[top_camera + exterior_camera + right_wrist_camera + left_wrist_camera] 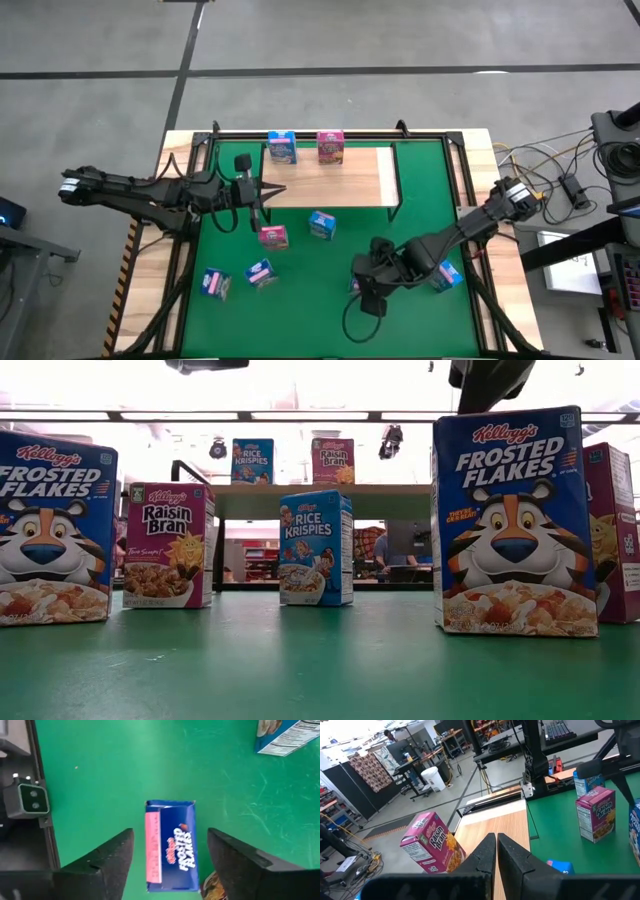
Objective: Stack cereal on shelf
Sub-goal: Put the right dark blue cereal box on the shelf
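Note:
The shelf stands at the far middle of the green mat. On it stand a light blue box and a pink box. My left gripper is shut and empty at the shelf's front left corner; its shut fingertips show in its wrist view. My right gripper is open above a dark blue Frosted Flakes box, one finger on each side of it, apart from it. That box stands upright on the mat.
A pink box and a light blue box stand mid-mat. Two more boxes stand near the left front and one at the right. Black frame rails edge the mat. Cables lie off the table's right side.

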Controlling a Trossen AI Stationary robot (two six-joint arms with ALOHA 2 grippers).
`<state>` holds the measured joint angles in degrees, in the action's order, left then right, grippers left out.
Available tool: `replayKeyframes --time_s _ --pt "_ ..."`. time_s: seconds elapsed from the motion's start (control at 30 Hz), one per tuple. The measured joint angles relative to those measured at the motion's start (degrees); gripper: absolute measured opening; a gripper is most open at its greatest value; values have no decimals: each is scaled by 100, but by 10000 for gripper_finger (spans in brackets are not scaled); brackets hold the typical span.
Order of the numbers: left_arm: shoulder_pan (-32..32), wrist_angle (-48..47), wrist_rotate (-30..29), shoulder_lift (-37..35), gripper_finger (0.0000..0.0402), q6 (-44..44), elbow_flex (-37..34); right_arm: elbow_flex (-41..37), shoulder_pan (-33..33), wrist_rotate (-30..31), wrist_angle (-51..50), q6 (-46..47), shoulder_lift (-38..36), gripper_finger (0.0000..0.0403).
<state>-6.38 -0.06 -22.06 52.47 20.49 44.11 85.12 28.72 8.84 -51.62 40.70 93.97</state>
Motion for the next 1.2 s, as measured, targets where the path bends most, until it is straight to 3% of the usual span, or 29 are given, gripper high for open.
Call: replayKeyframes --time_s 0.57,1.2 --pt "-2 15 0 0 0 2 1 -7 67 -26 -242 184 431 249" --pt "-2 44 0 0 0 24 1 -7 69 -46 -234 217 431 166"
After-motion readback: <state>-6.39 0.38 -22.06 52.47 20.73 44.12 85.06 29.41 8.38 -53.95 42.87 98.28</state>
